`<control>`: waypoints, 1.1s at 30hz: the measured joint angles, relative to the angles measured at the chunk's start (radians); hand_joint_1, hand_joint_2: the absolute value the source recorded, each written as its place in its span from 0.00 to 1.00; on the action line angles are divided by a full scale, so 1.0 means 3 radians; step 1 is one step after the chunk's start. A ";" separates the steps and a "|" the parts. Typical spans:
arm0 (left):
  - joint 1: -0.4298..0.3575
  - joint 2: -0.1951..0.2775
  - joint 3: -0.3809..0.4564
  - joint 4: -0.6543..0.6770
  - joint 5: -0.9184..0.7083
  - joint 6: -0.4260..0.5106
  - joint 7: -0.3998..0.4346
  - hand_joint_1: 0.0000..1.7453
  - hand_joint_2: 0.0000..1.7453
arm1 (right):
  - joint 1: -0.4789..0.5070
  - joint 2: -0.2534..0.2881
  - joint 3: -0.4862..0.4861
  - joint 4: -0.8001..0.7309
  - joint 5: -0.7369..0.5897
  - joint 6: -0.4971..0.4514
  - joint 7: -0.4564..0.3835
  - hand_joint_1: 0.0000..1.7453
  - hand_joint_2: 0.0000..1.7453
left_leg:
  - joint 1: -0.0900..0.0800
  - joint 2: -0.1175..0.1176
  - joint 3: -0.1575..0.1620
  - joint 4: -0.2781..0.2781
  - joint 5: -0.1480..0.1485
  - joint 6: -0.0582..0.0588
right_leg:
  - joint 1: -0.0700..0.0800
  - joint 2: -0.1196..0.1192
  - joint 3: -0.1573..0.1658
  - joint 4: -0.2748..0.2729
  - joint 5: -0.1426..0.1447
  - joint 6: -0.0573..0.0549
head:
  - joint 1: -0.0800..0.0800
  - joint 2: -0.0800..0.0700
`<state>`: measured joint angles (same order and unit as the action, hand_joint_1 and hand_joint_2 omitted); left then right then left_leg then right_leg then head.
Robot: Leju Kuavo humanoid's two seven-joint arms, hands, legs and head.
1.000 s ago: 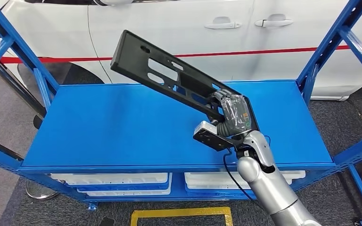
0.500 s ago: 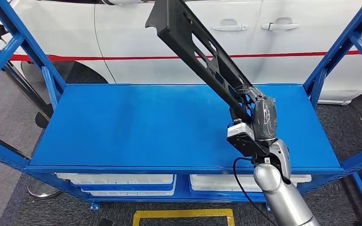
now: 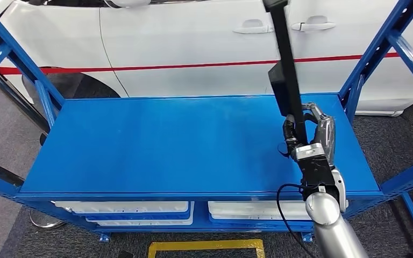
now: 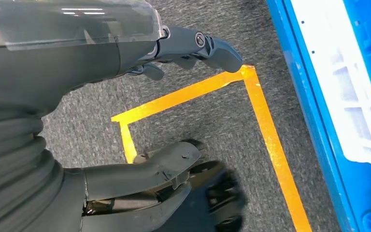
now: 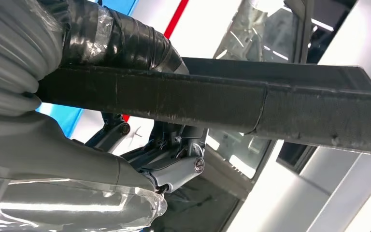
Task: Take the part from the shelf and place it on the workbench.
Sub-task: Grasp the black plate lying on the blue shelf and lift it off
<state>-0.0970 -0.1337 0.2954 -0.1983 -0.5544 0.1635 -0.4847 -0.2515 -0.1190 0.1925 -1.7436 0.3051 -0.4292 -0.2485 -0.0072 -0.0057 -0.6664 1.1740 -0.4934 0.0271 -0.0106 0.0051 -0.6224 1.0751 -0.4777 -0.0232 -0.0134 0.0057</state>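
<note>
Long black part stands nearly upright above the blue shelf

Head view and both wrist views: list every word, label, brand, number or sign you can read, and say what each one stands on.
None can be read.
The black part held by the right hand bears no visible lettering.
The blue shelf and the white car show no text; the car's red stripe is plain.
The yellow floor tape, by the left hand, is unmarked.
</note>
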 joint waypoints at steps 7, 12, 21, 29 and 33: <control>-0.0001 0.0016 0.0008 0.0000 -0.0001 0.0027 -0.0001 0.00 1.00 | 0.0159 0.0000 -0.0162 -0.0100 -0.0175 0.0080 -0.0078 1.00 1.00 | -0.0057 0.0012 0.0296 -0.0611 0.0197 0.0125 | -0.0028 -0.0004 0.0013 -0.0019 -0.0017 0.0070 | 0.0000 0.0000; -0.0012 0.0012 0.0014 0.0000 -0.0020 0.0036 0.0044 0.00 1.00 | 0.0181 0.0000 -0.0214 -0.0125 -0.0181 0.0128 -0.0095 1.00 1.00 | -0.0029 0.0019 0.0337 -0.0675 0.0228 0.0114 | -0.0050 -0.0007 -0.0321 0.0693 -0.0359 0.0128 | 0.0002 0.0000; -0.0023 0.0011 0.0017 0.0000 -0.0046 0.0048 0.0150 0.00 1.00 | 0.0176 0.0000 -0.0222 -0.0145 -0.0181 0.0180 -0.0082 1.00 1.00 | 0.0024 -0.0001 0.0231 -0.0392 0.0065 -0.0045 | -0.0071 0.0017 -0.0004 0.0055 -0.0047 0.0085 | 0.0000 0.0000; -0.0025 -0.0001 0.0025 0.0000 -0.0037 0.0072 0.0274 0.00 1.00 | 0.0174 0.0000 -0.0222 -0.0153 -0.0154 0.0255 -0.0062 1.00 1.00 | 0.0018 0.0005 -0.0161 0.0400 -0.0223 -0.0030 | -0.0021 0.0010 0.0000 0.0051 -0.0049 0.0027 | -0.0001 0.0000; -0.0031 0.0000 0.0028 0.0000 -0.0051 0.0081 0.0246 0.00 1.00 | 0.0177 0.0001 -0.0222 -0.0150 -0.0148 0.0254 -0.0048 1.00 1.00 | -0.0080 0.0002 0.0188 -0.0359 0.0104 0.0105 | -0.0023 0.0009 0.0019 0.0017 -0.0043 0.0035 | 0.0000 0.0000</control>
<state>-0.1063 -0.1336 0.3037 -0.1984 -0.5697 0.1877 -0.4108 -0.1986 -0.1187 0.1259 -1.7885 0.2607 -0.3530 -0.2629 -0.0311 -0.0051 -0.6101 1.0663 -0.4623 0.0587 -0.0175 0.0077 -0.6166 1.0803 -0.4906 -0.0127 -0.0134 0.0057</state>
